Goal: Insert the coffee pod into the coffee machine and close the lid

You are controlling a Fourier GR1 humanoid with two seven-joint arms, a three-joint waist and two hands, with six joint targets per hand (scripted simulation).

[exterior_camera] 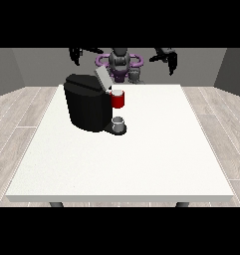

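On counter (141, 164): machine (86, 104), lid (102, 77) up. Both hands (77, 54) (167, 56) raised, holding nothing; finger spread unclear.

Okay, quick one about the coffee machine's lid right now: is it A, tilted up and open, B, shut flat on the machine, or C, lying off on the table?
A: the grey lid stands tilted up from the top of the black coffee machine, above a red thing at the machine.

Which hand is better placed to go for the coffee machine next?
Likely the robot's right hand, at the view's left: it hangs almost above the coffee machine, while the other hand is raised well off to the view's right.
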